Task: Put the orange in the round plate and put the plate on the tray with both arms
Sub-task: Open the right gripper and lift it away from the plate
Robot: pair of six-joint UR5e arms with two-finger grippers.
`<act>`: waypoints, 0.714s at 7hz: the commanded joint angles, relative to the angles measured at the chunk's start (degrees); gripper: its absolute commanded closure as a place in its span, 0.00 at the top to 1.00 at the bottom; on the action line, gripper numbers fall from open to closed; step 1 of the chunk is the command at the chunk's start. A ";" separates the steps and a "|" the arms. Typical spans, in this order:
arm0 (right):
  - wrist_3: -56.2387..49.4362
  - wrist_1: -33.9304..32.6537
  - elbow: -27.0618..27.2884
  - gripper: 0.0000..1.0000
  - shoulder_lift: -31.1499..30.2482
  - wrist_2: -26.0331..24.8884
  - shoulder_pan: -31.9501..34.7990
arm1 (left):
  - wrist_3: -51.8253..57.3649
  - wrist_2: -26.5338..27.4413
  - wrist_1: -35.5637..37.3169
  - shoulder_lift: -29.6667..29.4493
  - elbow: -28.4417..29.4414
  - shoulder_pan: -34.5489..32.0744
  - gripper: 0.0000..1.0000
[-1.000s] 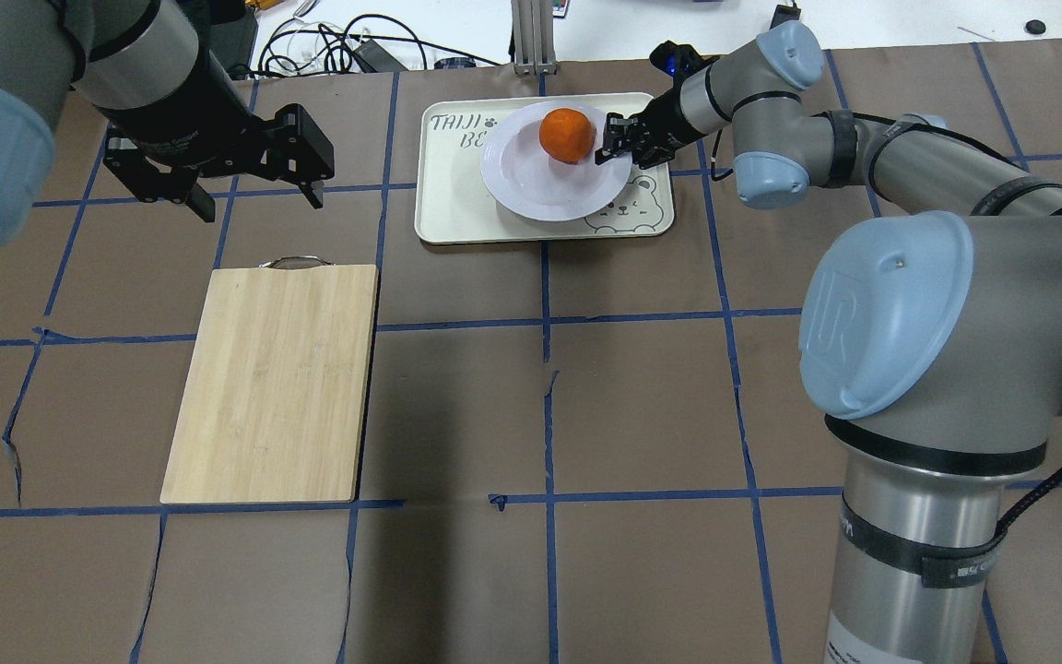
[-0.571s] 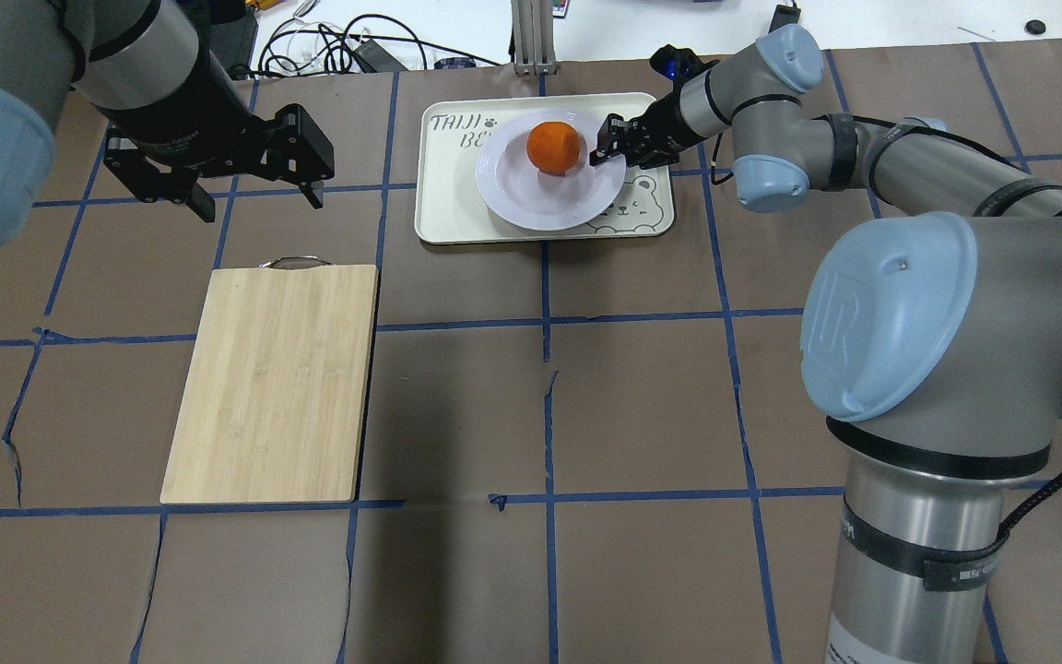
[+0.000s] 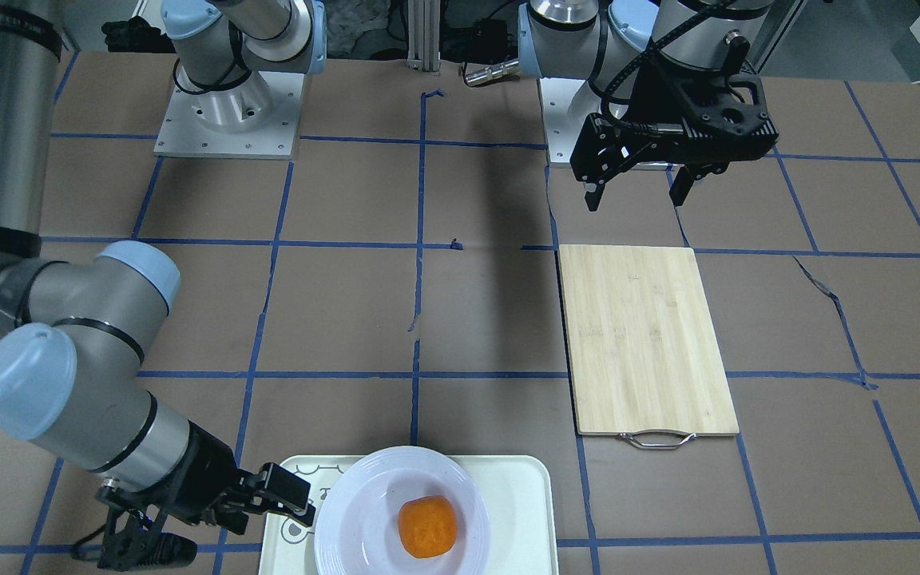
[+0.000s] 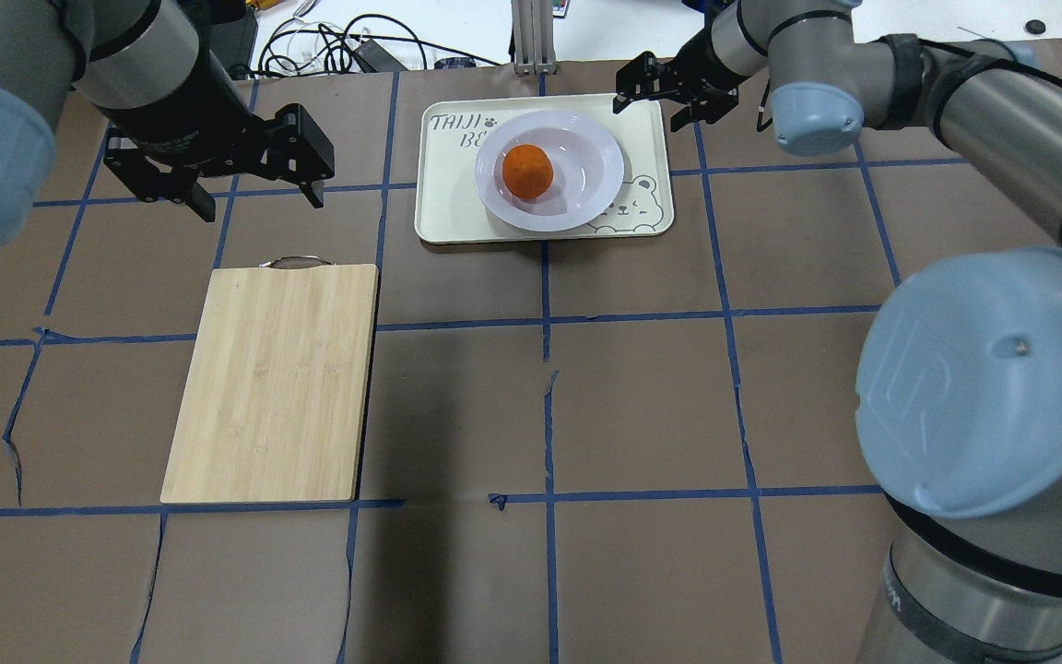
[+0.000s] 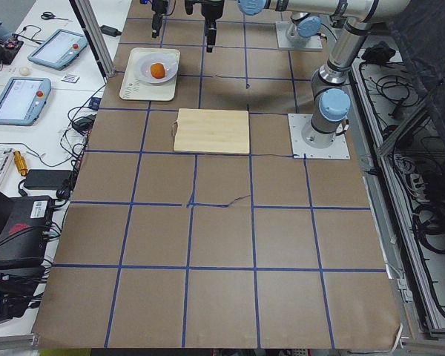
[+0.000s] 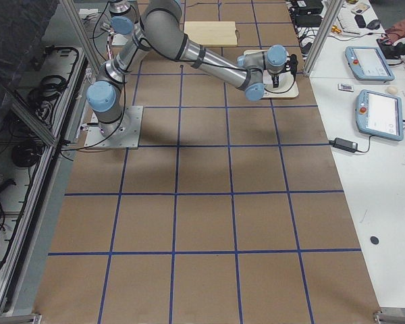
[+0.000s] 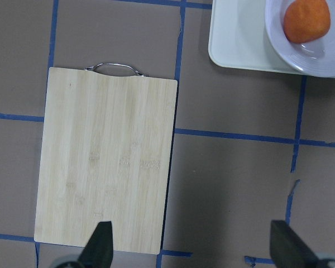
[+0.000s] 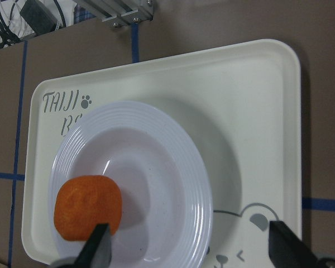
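The orange [image 4: 528, 172] lies in the sunken centre of the round plate [image 4: 586, 189], and the plate rests flat on the tray [image 4: 443, 198]. My right gripper [image 4: 651, 106] hangs open above the tray's far right corner, clear of the plate rim. Its wrist view looks down on the orange [image 8: 88, 215], the plate [image 8: 173, 167] and the tray [image 8: 257, 106], with nothing between the fingertips [image 8: 99, 248]. My left gripper [image 4: 262, 205] is open and empty over bare table, left of the tray. From across the table, the right gripper [image 3: 272, 519] sits beside the plate [image 3: 356, 511].
A bamboo cutting board [image 4: 277, 378] with a metal handle lies on the left half of the table, just below the left gripper. Cables and a metal post [image 4: 531, 37] stand beyond the table's far edge behind the tray. Brown paper with blue tape lines covers the table.
The right gripper has let go of the plate rim and pulled up and back toward the tray's far right corner. The plate now lies flat on the tray. The left arm has not moved.
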 commanded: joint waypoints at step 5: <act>0.40 38.16 6.11 1.00 -25.88 -21.63 0.28 | 0.00 0.00 0.00 0.00 0.00 0.00 1.00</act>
